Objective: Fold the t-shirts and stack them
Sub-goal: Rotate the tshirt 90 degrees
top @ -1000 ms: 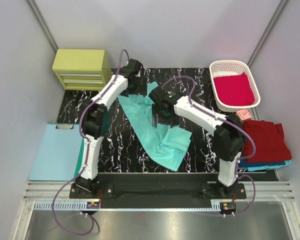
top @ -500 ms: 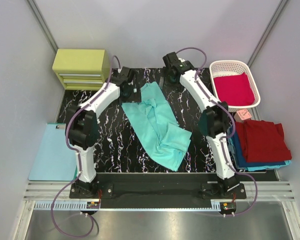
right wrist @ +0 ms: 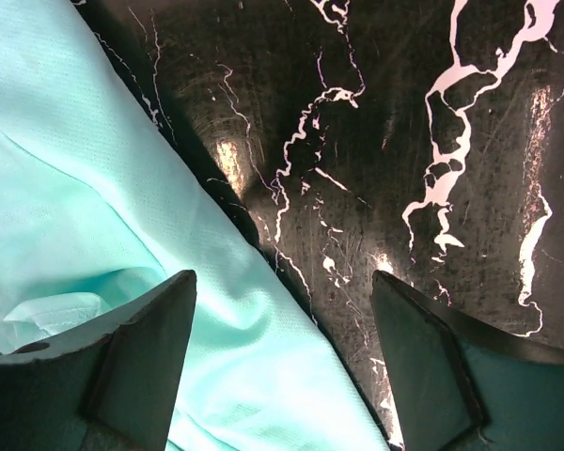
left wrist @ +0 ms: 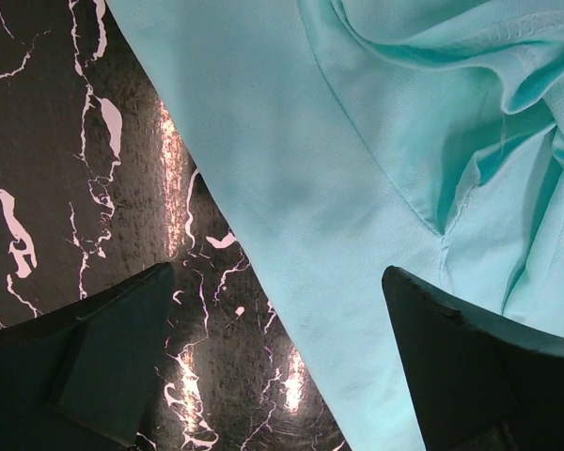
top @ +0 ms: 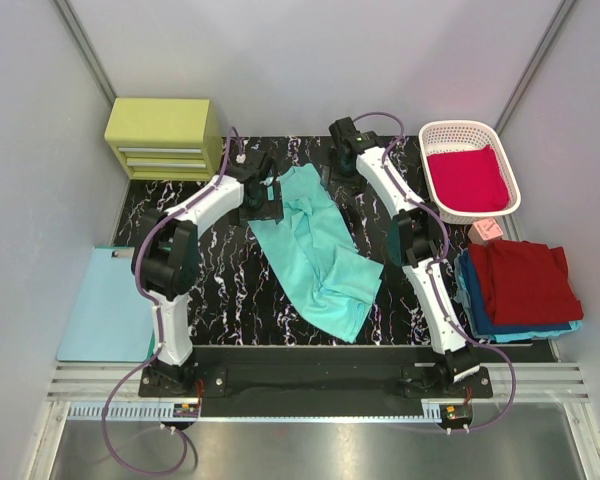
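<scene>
Crimson t-shirt (top: 467, 178) in white basket (top: 458, 126)

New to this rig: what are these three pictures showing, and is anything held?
Two white robot arms are bolted at the near edge of a black marbled table. The overhead picture shows both: the left arm and the right arm reach to the far end of a crumpled mint-teal t-shirt. The other two pictures come from a camera on each wrist, looking down past its dark jaws. The left jaws and the right jaws stand open over the shirt's edges, holding nothing. At right, a crimson shirt lies in a white basket, and a dark red shirt tops blue cloth.
</scene>
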{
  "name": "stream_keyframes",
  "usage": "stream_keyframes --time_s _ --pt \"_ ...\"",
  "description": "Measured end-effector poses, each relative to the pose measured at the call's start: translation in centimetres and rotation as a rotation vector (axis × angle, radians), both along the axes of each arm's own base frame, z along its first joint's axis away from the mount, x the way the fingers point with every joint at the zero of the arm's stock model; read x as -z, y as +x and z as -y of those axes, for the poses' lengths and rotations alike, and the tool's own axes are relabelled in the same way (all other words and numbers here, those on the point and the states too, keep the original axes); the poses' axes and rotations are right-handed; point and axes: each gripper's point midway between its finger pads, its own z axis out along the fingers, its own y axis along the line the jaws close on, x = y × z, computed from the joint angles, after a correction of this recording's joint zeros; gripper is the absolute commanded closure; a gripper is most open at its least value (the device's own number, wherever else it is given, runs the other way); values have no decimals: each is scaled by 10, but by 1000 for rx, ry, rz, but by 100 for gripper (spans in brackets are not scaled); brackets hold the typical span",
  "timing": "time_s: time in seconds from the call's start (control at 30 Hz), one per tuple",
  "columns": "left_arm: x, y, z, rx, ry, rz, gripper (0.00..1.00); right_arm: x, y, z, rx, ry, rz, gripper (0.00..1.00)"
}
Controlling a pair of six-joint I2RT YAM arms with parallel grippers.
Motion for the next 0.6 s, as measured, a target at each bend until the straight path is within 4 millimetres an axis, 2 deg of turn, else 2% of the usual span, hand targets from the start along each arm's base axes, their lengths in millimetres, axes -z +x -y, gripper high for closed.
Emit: stream_keyframes --time_s 0.37,0.47,0.6 --pt "13 -2 -7 -48 33 -18 1 -22 11 -21 -43 103 55 20" --pt "17 -5 -11 -58 50 -30 2 -18 10 -26 -56 122 47 21" --pt "22 -8 -13 -61 59 -43 2 0 6 -31 -69 129 14 21"
